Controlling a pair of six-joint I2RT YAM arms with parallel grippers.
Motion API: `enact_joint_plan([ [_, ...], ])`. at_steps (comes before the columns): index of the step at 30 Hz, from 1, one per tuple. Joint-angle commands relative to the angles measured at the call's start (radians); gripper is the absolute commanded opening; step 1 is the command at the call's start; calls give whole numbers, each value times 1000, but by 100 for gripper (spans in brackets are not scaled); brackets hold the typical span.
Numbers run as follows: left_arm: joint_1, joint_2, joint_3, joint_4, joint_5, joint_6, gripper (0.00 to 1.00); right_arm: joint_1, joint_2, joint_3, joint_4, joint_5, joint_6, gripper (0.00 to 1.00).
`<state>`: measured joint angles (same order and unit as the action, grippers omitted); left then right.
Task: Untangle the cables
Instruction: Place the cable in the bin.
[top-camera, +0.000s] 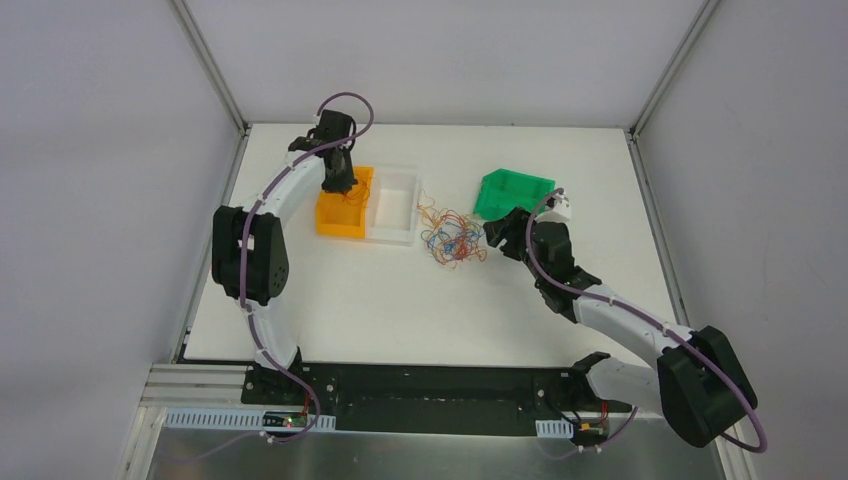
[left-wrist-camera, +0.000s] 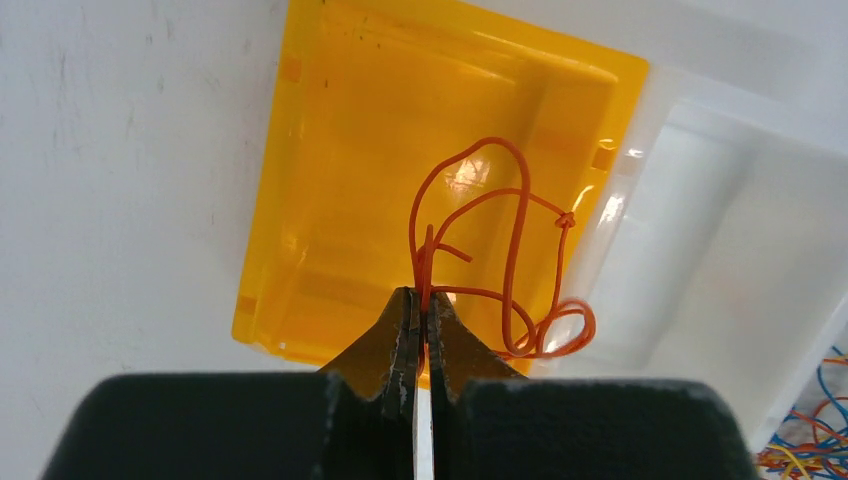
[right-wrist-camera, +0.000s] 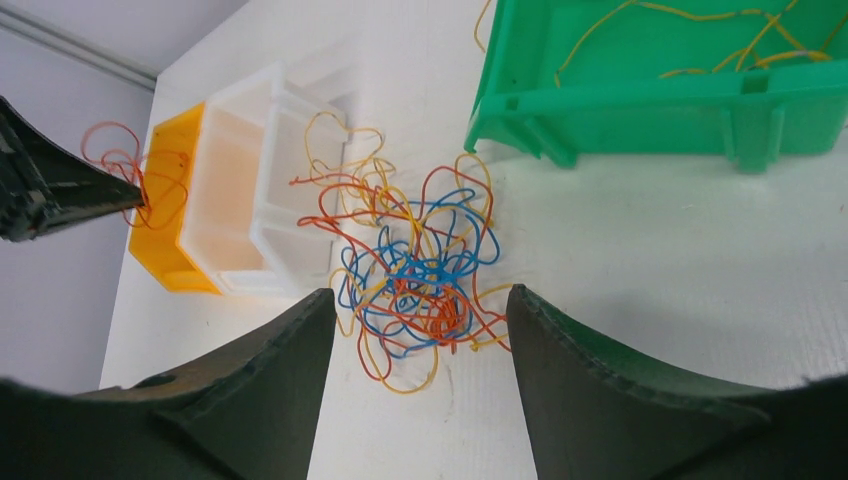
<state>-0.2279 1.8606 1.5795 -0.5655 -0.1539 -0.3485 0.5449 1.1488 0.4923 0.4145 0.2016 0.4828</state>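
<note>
At the lower centre of the left wrist view, the left gripper, clamped on one orange wire, hangs it over the orange bin, while the right gripper, jaws spread and empty, faces the clump of cables just up-frame.

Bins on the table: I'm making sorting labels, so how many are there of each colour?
Orange bin: 1
White bin: 1
Green bin: 1
Total: 3
</note>
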Motion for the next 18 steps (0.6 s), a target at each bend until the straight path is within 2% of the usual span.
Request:
enact_joint_plan([
  [1, 0, 3, -7, -12, -9, 25, 0, -4, -27, 3, 51, 68, -20, 67],
  [6, -1, 19, -38, -12, -7, 35, 1, -3, -13, 13, 44, 60, -18, 67],
  [9, -1, 7, -58, -14, -40, 41, 12, -4, -4, 18, 42, 53, -16, 67],
  [10, -1, 4, -60, -14, -53, 46, 21, -4, -1, 21, 41, 51, -17, 67],
  [12, -1, -14, -71, -21, -59, 45, 45, -4, 4, 25, 37, 47, -16, 67],
  [14, -2, -50, -90, -20, -62, 38, 61, -4, 7, 27, 35, 43, -16, 67],
  [16, -2, -94, -101, -20, -67, 36, 66, -4, 9, 29, 34, 42, -16, 67],
  [18, -6, -133, -102, -20, -62, 39, 66, -4, 11, 30, 34, 40, -16, 67],
])
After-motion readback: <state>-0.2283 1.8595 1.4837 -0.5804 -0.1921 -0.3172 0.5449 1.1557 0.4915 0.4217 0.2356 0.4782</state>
